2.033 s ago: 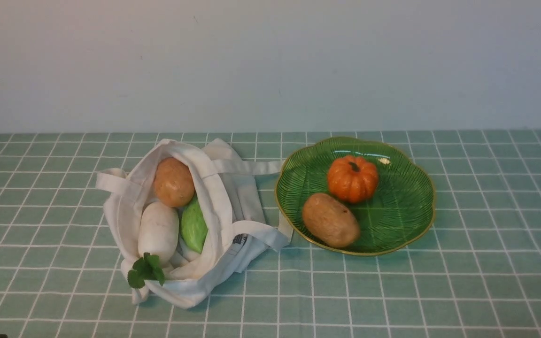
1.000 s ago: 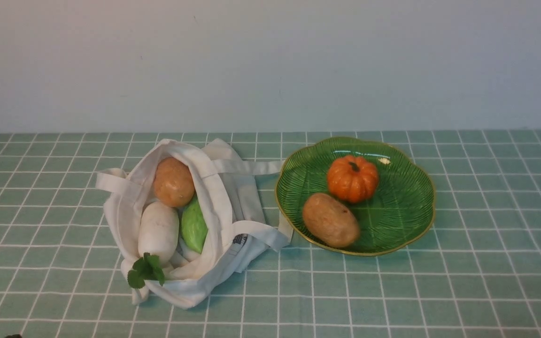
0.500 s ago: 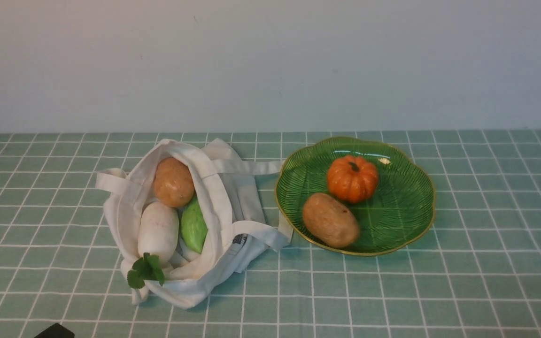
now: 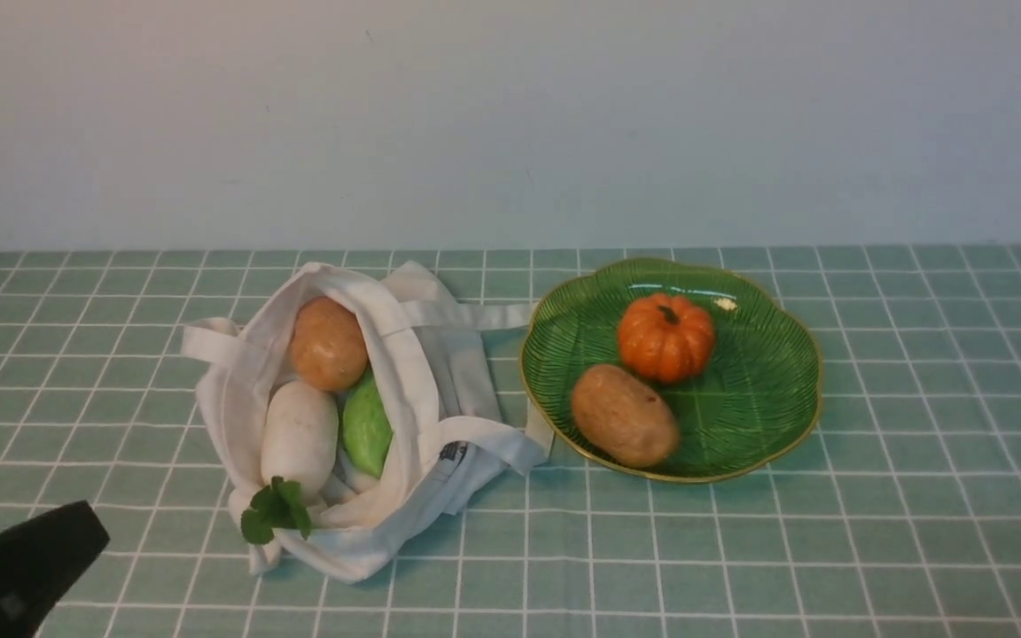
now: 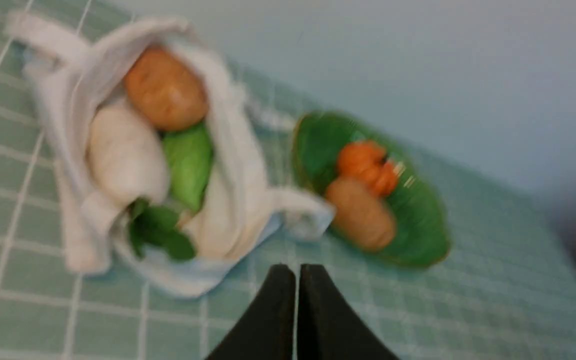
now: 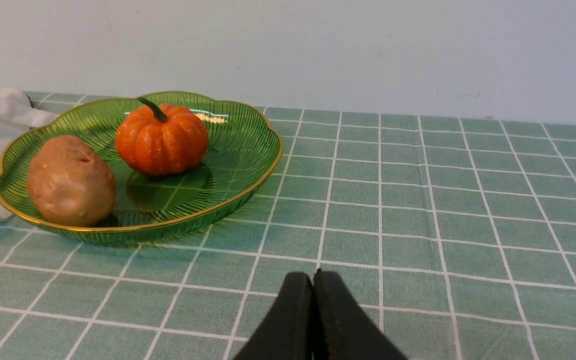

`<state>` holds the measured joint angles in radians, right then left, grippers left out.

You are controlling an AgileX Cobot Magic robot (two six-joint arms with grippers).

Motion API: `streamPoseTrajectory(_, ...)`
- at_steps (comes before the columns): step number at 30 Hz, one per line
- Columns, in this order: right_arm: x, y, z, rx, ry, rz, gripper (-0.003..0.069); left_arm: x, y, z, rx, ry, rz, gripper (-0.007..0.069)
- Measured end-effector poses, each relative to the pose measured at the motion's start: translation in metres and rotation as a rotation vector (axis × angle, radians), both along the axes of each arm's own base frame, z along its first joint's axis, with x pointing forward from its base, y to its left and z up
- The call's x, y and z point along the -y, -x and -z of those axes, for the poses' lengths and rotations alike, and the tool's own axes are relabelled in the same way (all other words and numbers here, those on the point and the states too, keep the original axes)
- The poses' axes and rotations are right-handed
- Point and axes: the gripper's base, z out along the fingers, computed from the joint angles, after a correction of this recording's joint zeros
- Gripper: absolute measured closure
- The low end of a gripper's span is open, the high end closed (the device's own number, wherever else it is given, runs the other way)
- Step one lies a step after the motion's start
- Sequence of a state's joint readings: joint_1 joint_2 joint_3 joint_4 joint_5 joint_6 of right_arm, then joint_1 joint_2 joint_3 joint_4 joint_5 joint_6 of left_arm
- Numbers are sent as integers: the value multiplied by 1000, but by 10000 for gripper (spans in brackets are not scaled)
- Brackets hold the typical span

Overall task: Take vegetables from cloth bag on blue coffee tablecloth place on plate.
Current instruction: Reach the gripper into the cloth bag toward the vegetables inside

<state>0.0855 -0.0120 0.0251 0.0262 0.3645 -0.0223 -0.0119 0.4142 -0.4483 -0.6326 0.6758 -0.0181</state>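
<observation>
Your left gripper (image 5: 290, 272): fingers together, near the bag at its near-left side.
Your right gripper (image 6: 314, 280): fingertips together.
Radish (image 4: 300, 437): in the cloth bag (image 4: 413, 381), leaves at the mouth, beside potato and green vegetable (image 4: 367, 427).
Plate (image 4: 803, 416): right of bag, on checked tablecloth (image 4: 918, 532); holds pumpkin (image 4: 666, 338), another potato (image 4: 624, 416).

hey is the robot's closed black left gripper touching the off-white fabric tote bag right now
Apart. The front view shows checked cloth between the black left gripper and the off-white fabric tote bag.
</observation>
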Motion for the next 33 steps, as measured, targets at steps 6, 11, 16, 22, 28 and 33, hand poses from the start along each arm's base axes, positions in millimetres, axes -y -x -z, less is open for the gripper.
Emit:
streamPoseTrajectory(6,0,0,0,0,-1,0,673,-5,-69,4,-533,-282,183,629)
streamPoseTrajectory(11,0,0,0,0,-1,0,673,-4,-136,23,-738,-334,267,629)
streamPoseTrajectory(16,0,0,0,0,-1,0,673,13,-176,25,-723,-359,326,617)
streamPoseTrajectory(22,0,0,0,0,-1,0,673,40,-215,31,-666,-379,364,532)
streamPoseTrajectory(28,0,0,0,0,-1,0,673,53,-248,53,-692,-396,380,347)
streamPoseTrajectory(33,0,0,0,0,-1,0,673,51,-262,75,-725,-460,381,183)
